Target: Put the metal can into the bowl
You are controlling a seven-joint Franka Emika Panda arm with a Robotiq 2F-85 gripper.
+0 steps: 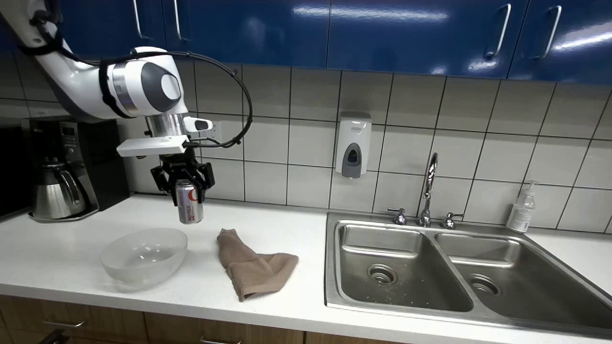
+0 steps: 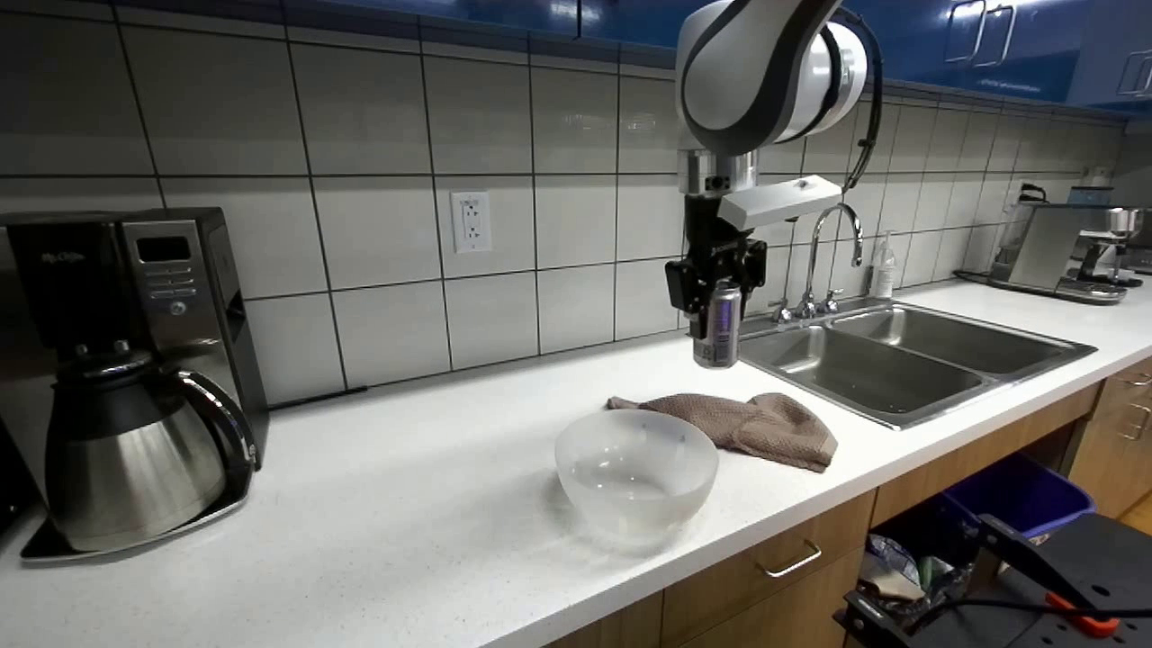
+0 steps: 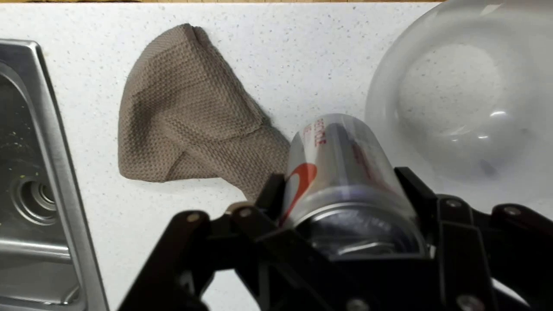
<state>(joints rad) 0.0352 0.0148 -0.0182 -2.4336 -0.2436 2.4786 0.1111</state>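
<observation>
While the can point(image 1: 191, 212) hangs roughly upright above the bench point(image 2: 378, 504), it is not yet over the bowl point(image 2: 630, 517); it is offset towards the tiled wall point(image 1: 267, 184) and the sink point(image 1: 333, 267). Gripper point(image 1: 188, 197) pinches the can by its sides, base projecting below.

Risks (judged): releasing at this offset would likely land the can on bare bench or on the cloth point(image 1: 258, 272). A low traverse could catch its base on the bowl's wall-side rim; clearance cannot be read from these views. Such a knock might push the bowl towards the bench's front edge, which is near. A high drop may make the can bounce or topple; its smooth side may slip if the hold is light.

Surroundings: cloth crumpled beside the bowl, not touching. Between can and bowl, the rim is the only obstacle seen. Coffee machine point(image 2: 184, 315), carafe point(image 2: 139, 472) and tap point(image 1: 427, 191) stand well apart from that path.
</observation>
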